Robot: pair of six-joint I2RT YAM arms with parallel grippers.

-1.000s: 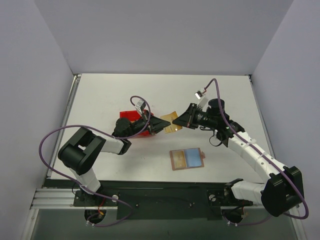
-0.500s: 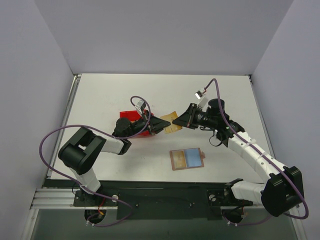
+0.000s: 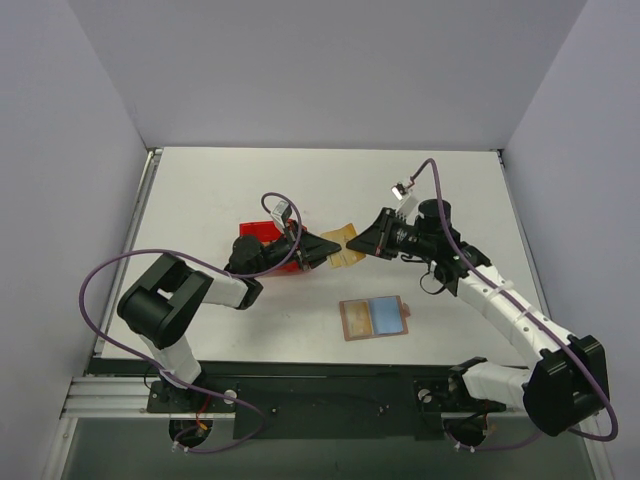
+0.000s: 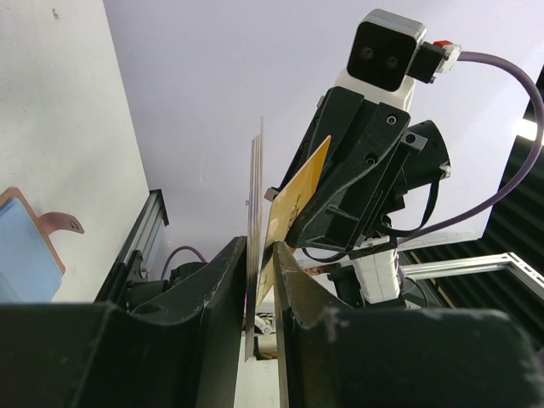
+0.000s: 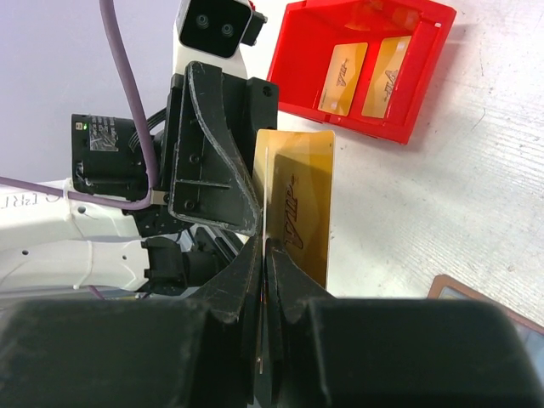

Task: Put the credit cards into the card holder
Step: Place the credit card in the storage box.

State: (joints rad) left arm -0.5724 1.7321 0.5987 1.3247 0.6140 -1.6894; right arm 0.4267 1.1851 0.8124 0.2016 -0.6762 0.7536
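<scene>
I'm seeing the right gripper (image 5: 263, 248) clamping a thin gold-yellow rectangular card (image 5: 303, 208); the left gripper (image 4: 260, 248) jaws are flanking it, grip unclear.

The overhead view is bright, even and sharp, lit from above; the white table (image 3: 220, 190) is nearly washed out and shadows are faint and soft. In the left wrist view a light strip (image 4: 531, 127) glares at 3 o'clock, while the fingers (image 4: 170, 340) of the left gripper (image 4: 260, 289) at 6 o'clock are dark and blurred. In the right wrist view the credit cards (image 5: 306, 204) are crisp with a dull sheen, the red bin (image 5: 297, 76) at 1 o'clock throws a soft shadow toward 3 o'clock, and the fingers (image 5: 357, 348) of the right gripper (image 5: 265, 255) are black and out of focus.
</scene>
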